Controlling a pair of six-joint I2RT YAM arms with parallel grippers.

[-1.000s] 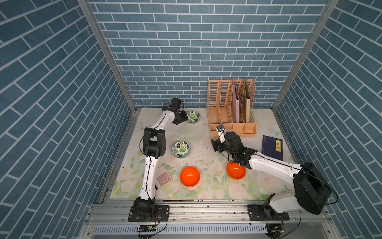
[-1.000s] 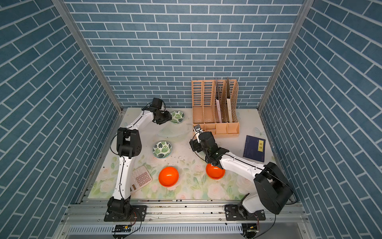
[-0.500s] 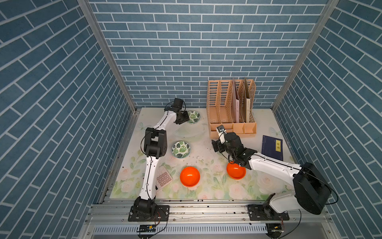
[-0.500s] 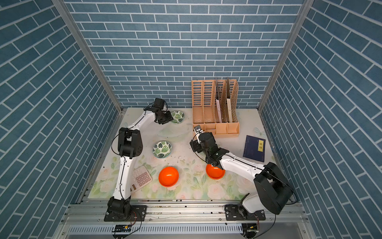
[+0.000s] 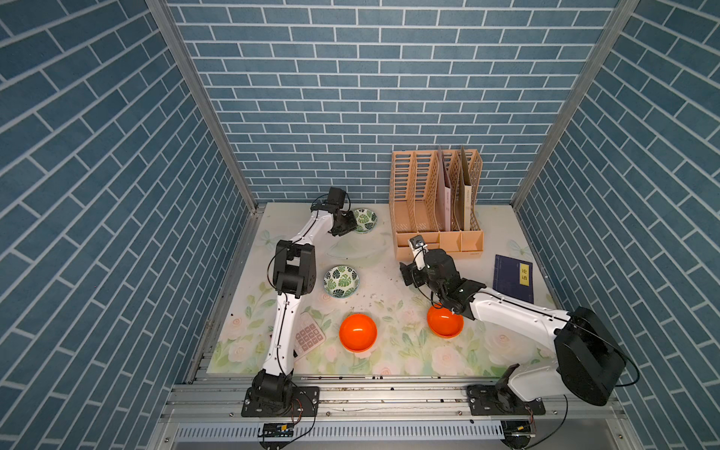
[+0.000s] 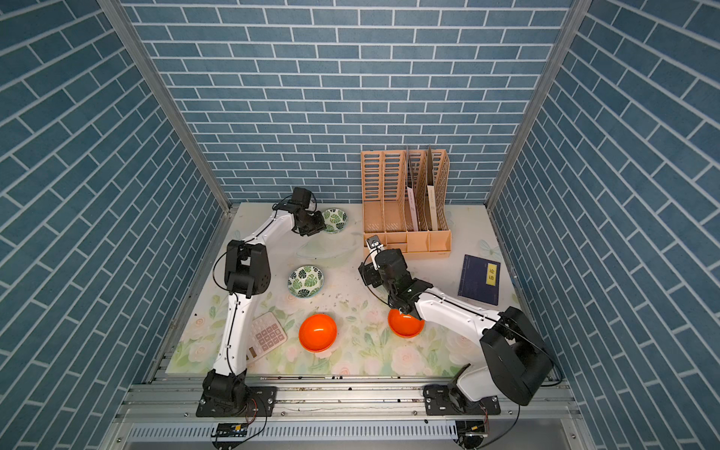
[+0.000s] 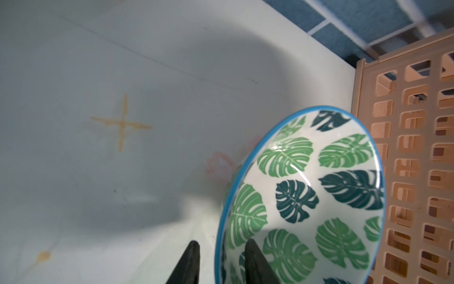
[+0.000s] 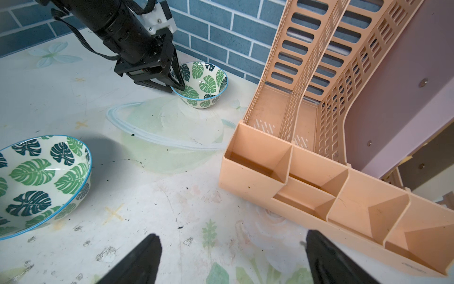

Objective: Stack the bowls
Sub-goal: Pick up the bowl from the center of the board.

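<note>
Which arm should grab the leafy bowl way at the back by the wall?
Left. The left fingers straddle the rim of the back leaf bowl, one inside, one outside, not yet pinched shut. The right fingers hang wide open over the table beside the peach organizer, holding nothing.

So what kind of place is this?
Probably a robot test booth: brick-print walls enclose a small flowered table, two arms are bolted to a metal rail, and bowls sit out like props.

Front-left bowl (image 5: 357, 332) beside front-right bowl (image 5: 444, 329); middle bowl (image 5: 341, 281) behind; back bowl (image 5: 365, 220) left of rack (image 5: 436, 202) (book (image 5: 513, 278) before it, rightward).
</note>
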